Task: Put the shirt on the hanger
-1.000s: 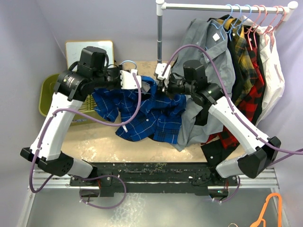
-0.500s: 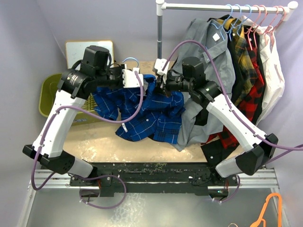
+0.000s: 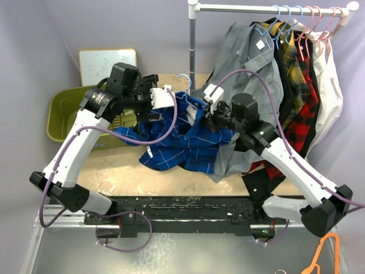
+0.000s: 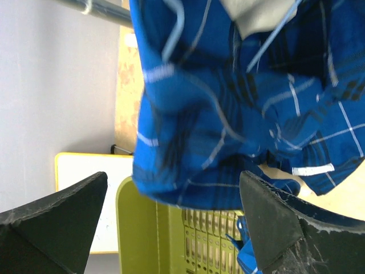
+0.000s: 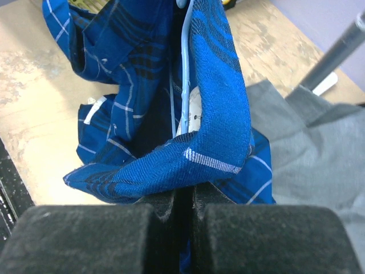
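The royal-blue plaid shirt hangs bunched over the table between the two arms. My right gripper is shut on a fold of the shirt, pinched between its fingertips. The light-blue hanger runs down inside that fold, and its hook sticks up behind the cloth. My left gripper stands open beside the shirt's left part. In the left wrist view its fingers are wide apart with nothing between them, and the shirt hangs just ahead with hanger wire showing.
An olive-green basket and a small whiteboard sit at the back left. At the right, a rail carries a grey shirt, a red-and-black plaid shirt and pink hangers. An orange hanger lies on the floor at the right.
My left gripper has opened and let go of the hanger. The right arm has swung right and nearer with the shirt still pinched; the cloth has shifted right and the hanger's hook with it.
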Controlling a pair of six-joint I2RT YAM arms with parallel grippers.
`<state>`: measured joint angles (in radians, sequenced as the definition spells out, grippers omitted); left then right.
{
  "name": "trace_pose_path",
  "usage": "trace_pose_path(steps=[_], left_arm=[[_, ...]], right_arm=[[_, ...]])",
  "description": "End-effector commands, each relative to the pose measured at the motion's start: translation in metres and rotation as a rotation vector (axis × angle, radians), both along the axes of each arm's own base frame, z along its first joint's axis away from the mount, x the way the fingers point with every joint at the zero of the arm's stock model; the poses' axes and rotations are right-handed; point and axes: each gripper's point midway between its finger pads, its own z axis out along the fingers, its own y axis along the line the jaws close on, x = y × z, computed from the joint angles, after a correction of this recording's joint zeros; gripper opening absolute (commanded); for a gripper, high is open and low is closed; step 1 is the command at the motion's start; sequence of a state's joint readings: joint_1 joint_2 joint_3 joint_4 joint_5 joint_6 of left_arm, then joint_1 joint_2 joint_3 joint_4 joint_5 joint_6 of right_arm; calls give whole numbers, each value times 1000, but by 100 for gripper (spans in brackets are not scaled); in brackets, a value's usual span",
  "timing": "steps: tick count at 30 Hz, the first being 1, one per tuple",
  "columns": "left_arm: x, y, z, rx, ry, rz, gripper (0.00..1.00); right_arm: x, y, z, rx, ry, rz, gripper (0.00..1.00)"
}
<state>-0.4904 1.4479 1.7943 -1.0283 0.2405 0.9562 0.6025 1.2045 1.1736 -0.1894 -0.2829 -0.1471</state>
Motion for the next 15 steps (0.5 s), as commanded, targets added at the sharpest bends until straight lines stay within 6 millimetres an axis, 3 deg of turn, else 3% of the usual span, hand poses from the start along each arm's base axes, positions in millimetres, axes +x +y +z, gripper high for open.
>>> trace_pose_path(steps=[1, 4, 7, 9, 11, 15], left_arm=[[2, 26, 6, 7, -40, 61, 96], [19, 46, 6, -37, -30, 105, 87], [23, 58, 18, -144, 2, 145, 87], [17, 55, 34, -265, 45, 159, 96], [9, 46, 42, -359, 98, 140, 99], [-5, 33, 33, -391, 182, 50, 99]], right_arm=[[-10, -21, 34, 92, -37, -105, 0], [-28, -30, 30, 88, 0, -100, 0], [-40, -43, 28, 87, 21, -134, 0], [-41, -54, 30, 116, 48, -208, 0], [-50, -49, 41, 171, 70, -184, 0], [-56, -67, 76, 218, -58, -221, 0]])
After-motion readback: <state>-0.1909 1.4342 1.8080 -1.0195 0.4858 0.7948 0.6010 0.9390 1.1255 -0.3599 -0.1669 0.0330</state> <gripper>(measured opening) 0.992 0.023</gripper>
